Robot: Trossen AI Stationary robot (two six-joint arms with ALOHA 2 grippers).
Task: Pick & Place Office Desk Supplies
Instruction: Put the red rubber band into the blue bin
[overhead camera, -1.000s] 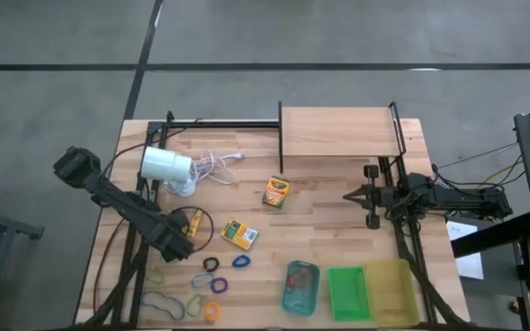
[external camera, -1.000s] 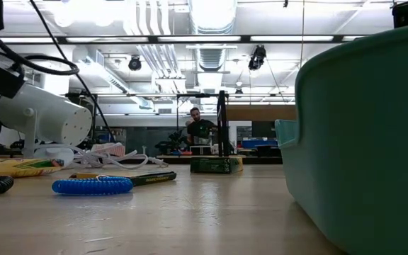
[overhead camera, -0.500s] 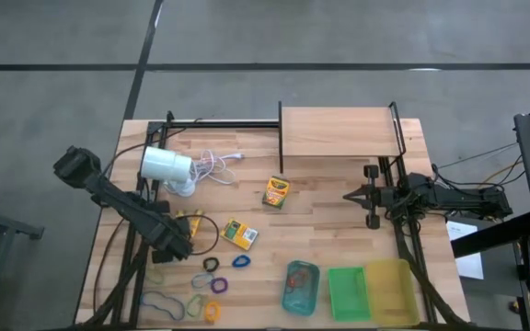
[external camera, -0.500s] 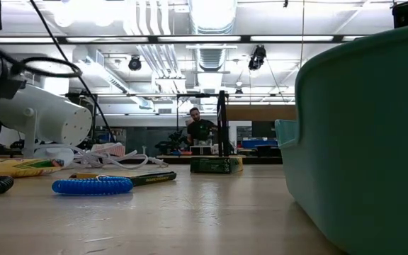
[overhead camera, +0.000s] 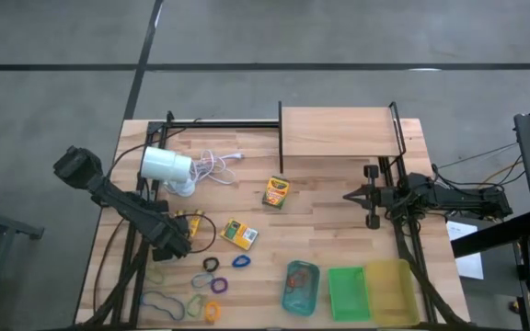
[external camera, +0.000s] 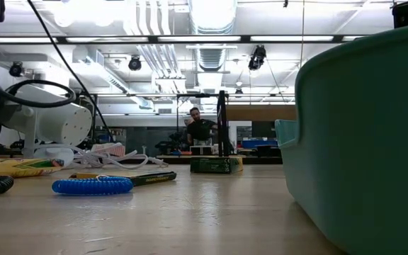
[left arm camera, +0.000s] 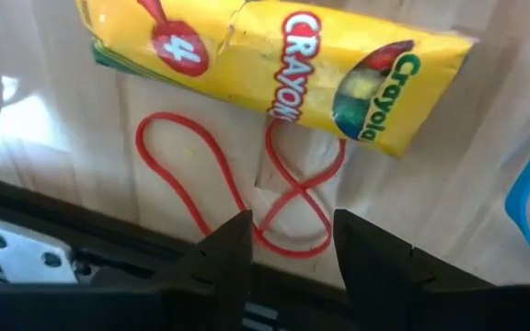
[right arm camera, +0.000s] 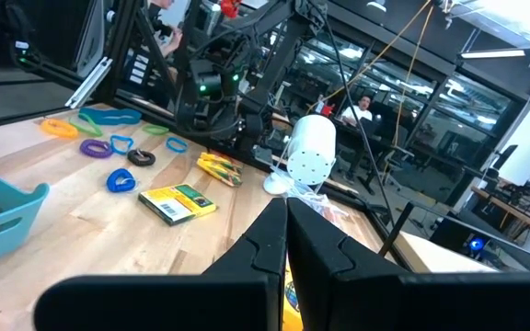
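My left gripper (overhead camera: 174, 243) hangs open over the table's left part. In the left wrist view (left arm camera: 293, 246) its fingers stand on either side of a thin red loop (left arm camera: 201, 175) that lies twisted into a figure eight on the wood. Just beyond the loop lies a yellow crayon box (left arm camera: 274, 69), also seen from above (overhead camera: 190, 222). Two more crayon boxes (overhead camera: 239, 233) (overhead camera: 276, 191) lie flat farther right. Black (overhead camera: 211, 265), blue (overhead camera: 240, 261) and purple (overhead camera: 216, 284) loops lie near the front edge. My right gripper (overhead camera: 348, 195) waits shut at the table's right.
A white lamp (overhead camera: 166, 165) with its cord stands behind the left arm. A wooden shelf on a black frame (overhead camera: 339, 133) is at the far edge. Teal (overhead camera: 300, 287), green (overhead camera: 347, 292) and yellow (overhead camera: 389, 291) trays sit at the near right. A person shows far off (external camera: 198, 127).
My left gripper has shifted a little toward the table's left edge and has come lower. Its fingers stay open. The supplies on the table have not moved.
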